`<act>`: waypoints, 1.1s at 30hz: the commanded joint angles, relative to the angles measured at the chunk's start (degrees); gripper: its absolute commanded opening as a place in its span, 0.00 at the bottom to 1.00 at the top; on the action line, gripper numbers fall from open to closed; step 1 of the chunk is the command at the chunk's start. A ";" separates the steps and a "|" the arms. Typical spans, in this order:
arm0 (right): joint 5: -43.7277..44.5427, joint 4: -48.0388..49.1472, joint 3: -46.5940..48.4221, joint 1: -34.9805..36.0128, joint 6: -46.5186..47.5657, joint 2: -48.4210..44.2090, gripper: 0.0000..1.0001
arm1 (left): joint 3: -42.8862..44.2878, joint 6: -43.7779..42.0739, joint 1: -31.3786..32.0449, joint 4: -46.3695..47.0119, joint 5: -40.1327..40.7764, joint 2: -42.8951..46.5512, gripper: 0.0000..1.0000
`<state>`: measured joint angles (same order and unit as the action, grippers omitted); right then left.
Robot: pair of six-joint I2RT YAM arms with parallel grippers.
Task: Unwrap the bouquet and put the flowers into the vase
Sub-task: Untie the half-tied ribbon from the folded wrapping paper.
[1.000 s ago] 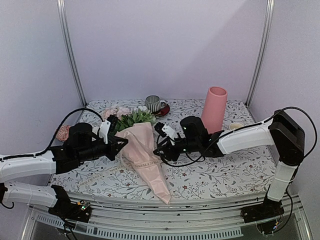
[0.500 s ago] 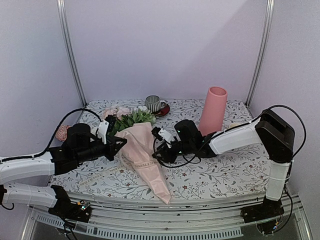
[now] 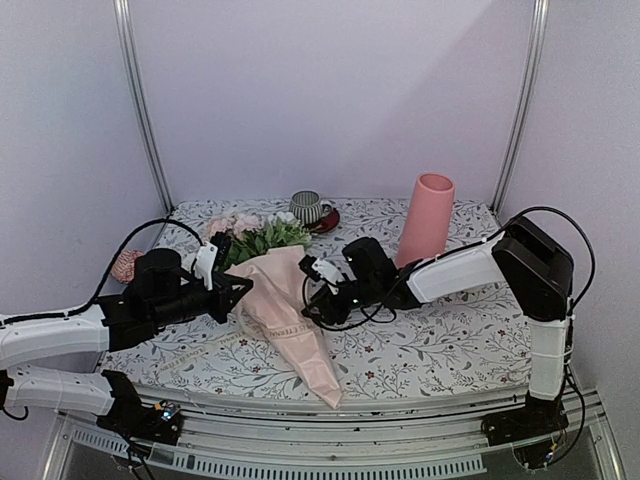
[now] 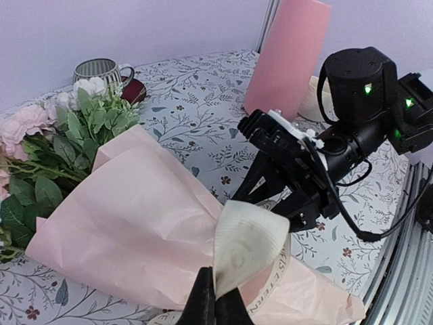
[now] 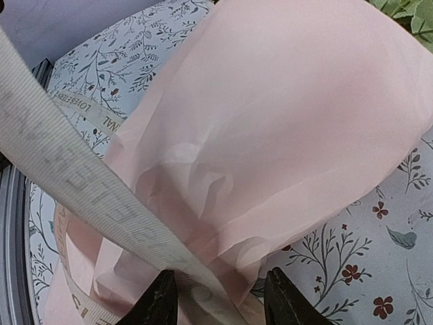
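The bouquet [image 3: 285, 305] lies on the table, a pale pink paper cone with its flowers [image 3: 255, 235] and green leaves pointing to the back. My left gripper [image 4: 215, 296] is shut on a loop of the cream ribbon [image 4: 252, 242], just left of the paper cone. My right gripper [image 5: 220, 301] is open at the cone's right side. The ribbon [image 5: 101, 196] and the paper's edge [image 5: 270, 223] run between its fingers. The tall pink vase [image 3: 428, 218] stands upright at the back right, behind the right arm.
A striped mug on a red saucer [image 3: 308, 208] stands at the back centre. A short cream cup [image 4: 312, 98] sits beside the vase. A loose length of ribbon [image 3: 200, 352] trails over the floral tablecloth towards the front left. A pinkish object [image 3: 126, 265] lies at the left edge.
My right arm has reached leftward until its fingers straddle the cone's edge and the ribbon, and its jaws have widened slightly. The left gripper has kept its hold.
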<state>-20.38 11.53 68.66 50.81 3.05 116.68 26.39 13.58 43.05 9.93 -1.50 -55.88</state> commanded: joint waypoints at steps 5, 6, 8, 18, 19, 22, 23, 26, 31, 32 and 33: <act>-2.17 -1.77 3.35 -0.17 0.16 2.85 0.33 | -0.29 0.13 -0.60 -0.27 0.65 0.41 0.00; -2.18 -1.85 3.33 -0.17 0.17 2.73 0.29 | -0.29 0.10 -0.61 -0.27 0.62 0.34 0.00; -1.96 -1.82 3.09 -0.16 0.19 2.32 0.21 | -0.29 0.13 -0.60 -0.27 0.51 0.20 0.00; 0.84 -0.98 2.00 -0.14 0.51 -2.34 0.03 | -0.72 0.04 -0.66 -0.71 0.40 0.02 0.00; 0.93 -0.98 1.96 -0.14 0.59 -2.74 0.03 | -0.66 -0.04 -0.67 -1.01 0.44 0.03 0.00; 1.37 -0.87 1.83 -0.18 0.73 -4.38 0.03 | -0.58 -0.05 -0.60 -1.81 0.69 0.11 0.00; 1.47 -0.89 1.83 -0.12 0.75 -5.00 0.03 | -0.63 -0.05 -0.63 -1.92 0.75 0.14 0.00; 1.82 -0.97 1.69 -0.09 0.89 -6.78 0.03 | -0.57 0.11 -0.66 -2.18 1.10 0.03 0.01; 1.73 -1.07 1.47 -0.09 1.34 -9.20 0.03 | -0.48 0.12 -0.64 -2.29 1.57 0.18 0.37; 1.56 -1.07 1.47 -0.09 1.47 -9.61 0.03 | -0.35 0.13 -0.62 -2.29 1.64 0.21 0.50; 1.38 -1.07 1.54 -0.09 1.55 -9.89 0.03 | -0.23 0.18 -0.60 -2.29 1.72 0.37 0.61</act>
<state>-19.11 10.28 70.83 50.83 3.92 109.58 26.26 13.45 42.92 7.92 -0.54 -55.90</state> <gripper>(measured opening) 0.036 0.385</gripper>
